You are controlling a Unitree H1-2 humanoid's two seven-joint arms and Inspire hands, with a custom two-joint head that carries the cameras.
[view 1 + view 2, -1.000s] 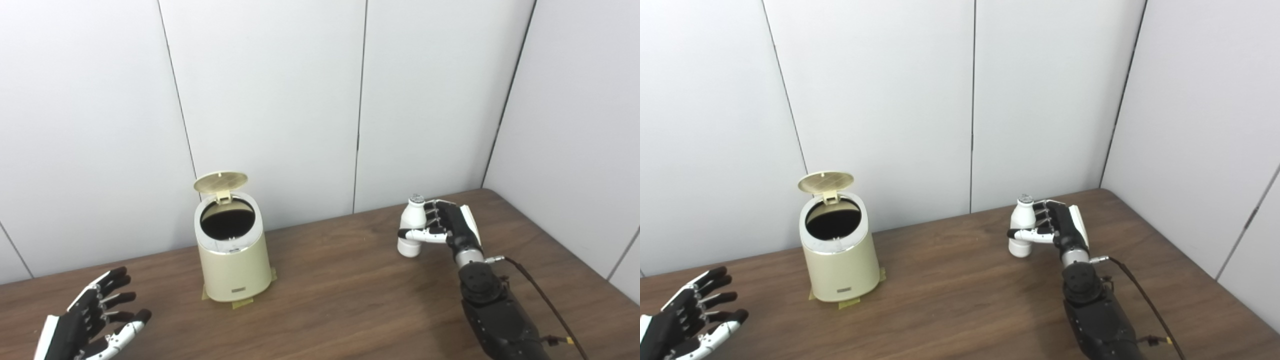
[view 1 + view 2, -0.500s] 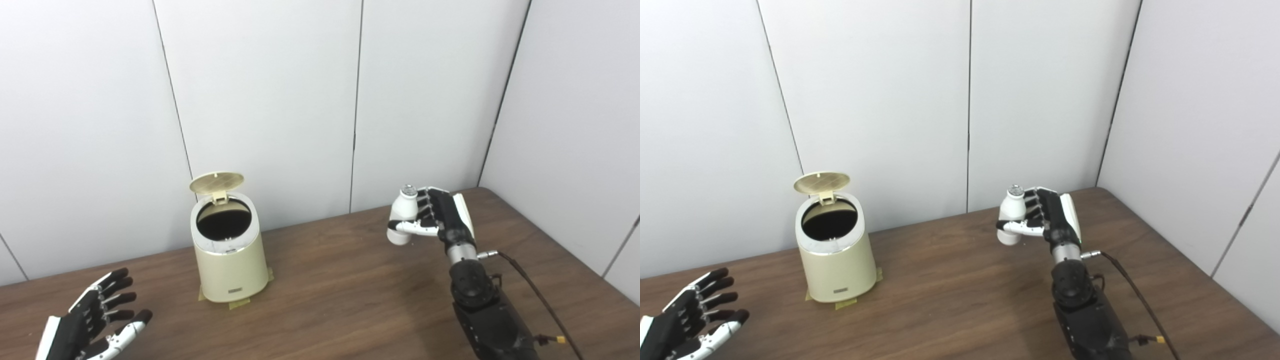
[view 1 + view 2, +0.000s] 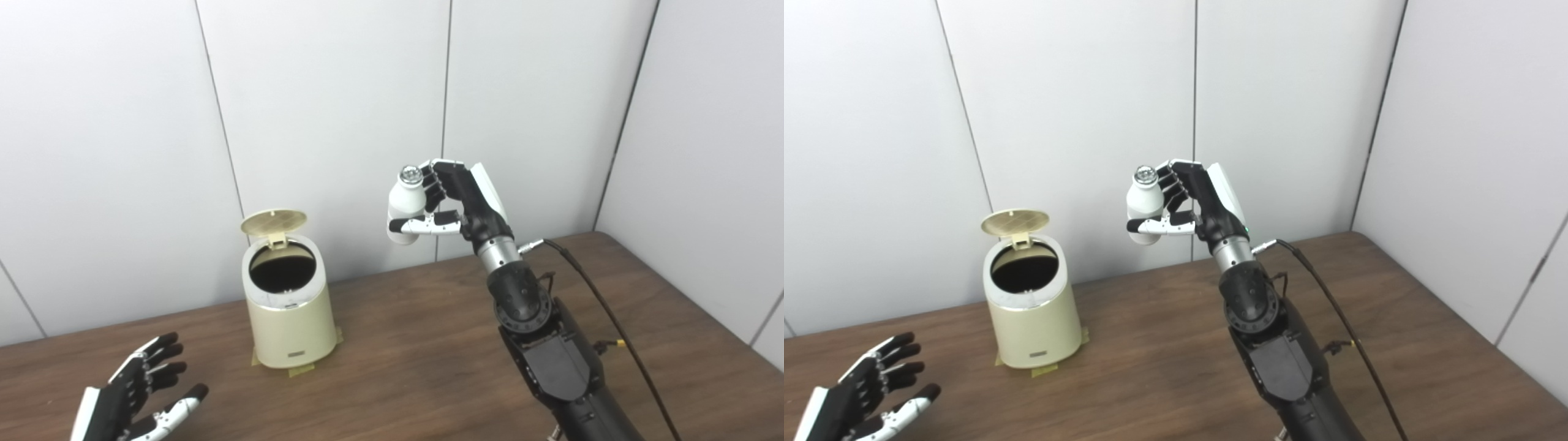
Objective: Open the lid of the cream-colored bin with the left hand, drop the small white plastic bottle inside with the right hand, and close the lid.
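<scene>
The cream-colored bin (image 3: 290, 318) stands on the brown table (image 3: 416, 367) left of centre, taped down at its base. Its round lid (image 3: 273, 222) is tipped up at the back, so the dark opening (image 3: 282, 274) shows. My right hand (image 3: 456, 202) is raised well above the table, right of the bin, shut on the small white plastic bottle (image 3: 406, 202), which is held upright with its silver cap on top. My left hand (image 3: 138, 398) rests low at the front left, open, fingers spread, holding nothing.
White wall panels (image 3: 331, 122) close off the back, and another wall (image 3: 710, 153) runs along the right side. A black cable (image 3: 588, 288) trails from my right wrist down beside the forearm. Yellow tape (image 3: 300, 369) pokes out under the bin.
My right hand has lifted the bottle off the table and carried it up and left toward the bin. The left hand has stayed low and open. The camera shifted slightly.
</scene>
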